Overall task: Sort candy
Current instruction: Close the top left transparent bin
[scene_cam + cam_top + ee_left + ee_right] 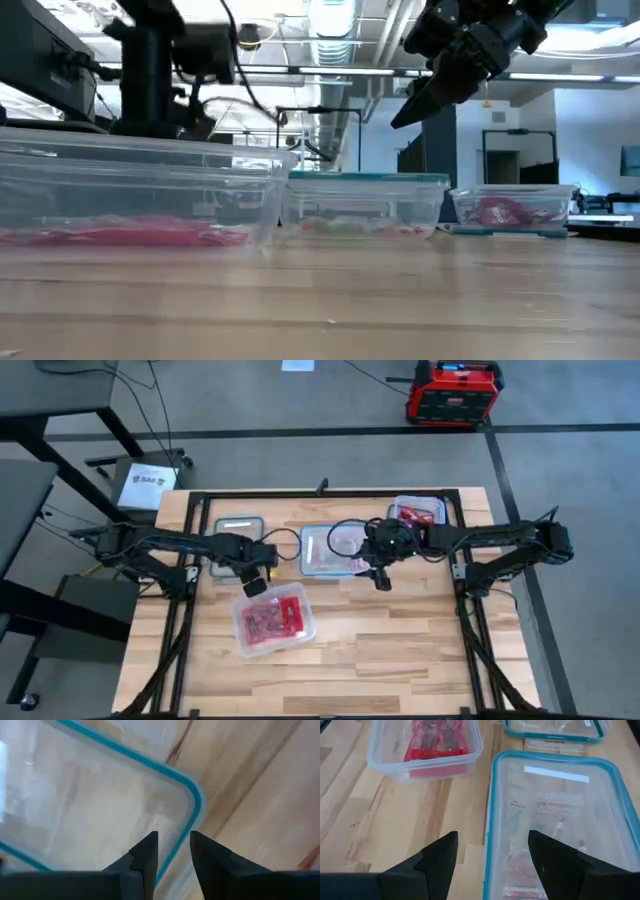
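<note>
right tool point(381, 576) spread, three containers point(272, 618)

overhead and table-level views share the middle container point(333, 550) — wrist cameras sit close.

**Two dark arms, all black hardware**

Both arms were black throughout, built of chunky jointed segments, with thin black cables looping loosely along them. The left gripper point(172, 857) carried two matte black fingers, wedge-shaped and tapering to flat-edged tips. The right gripper point(492, 855) wore broader black fingers, angular and faceted, and showed in the low view as a pointed dark silhouette.
</note>
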Robot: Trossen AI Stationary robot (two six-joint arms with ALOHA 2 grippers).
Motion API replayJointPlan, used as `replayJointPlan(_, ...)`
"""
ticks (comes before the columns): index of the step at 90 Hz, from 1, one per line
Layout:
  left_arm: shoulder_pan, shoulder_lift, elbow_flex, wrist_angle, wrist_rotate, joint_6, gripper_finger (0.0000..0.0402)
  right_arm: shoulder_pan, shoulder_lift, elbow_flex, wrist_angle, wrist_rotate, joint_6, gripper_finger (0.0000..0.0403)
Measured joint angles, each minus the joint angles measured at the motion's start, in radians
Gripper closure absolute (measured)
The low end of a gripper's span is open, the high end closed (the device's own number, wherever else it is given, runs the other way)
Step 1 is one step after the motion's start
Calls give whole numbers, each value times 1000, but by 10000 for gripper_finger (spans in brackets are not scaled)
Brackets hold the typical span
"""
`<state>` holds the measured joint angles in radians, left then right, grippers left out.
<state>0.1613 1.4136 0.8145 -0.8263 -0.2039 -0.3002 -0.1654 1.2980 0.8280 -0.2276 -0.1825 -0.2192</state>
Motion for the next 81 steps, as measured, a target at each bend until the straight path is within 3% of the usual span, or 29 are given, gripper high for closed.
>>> replayJointPlan(18, 66, 0, -61, 63, 172, 153, 256, -9, 0, 0, -1, 0, -1, 173)
replayJointPlan(58, 81, -4, -140, 228, 134, 268, 251, -54, 0, 0, -1, 0, 2, 173)
replayJointPlan(81, 81, -5, -242, 327, 101, 319, 273, -53, 0, -1, -2, 0, 2, 173)
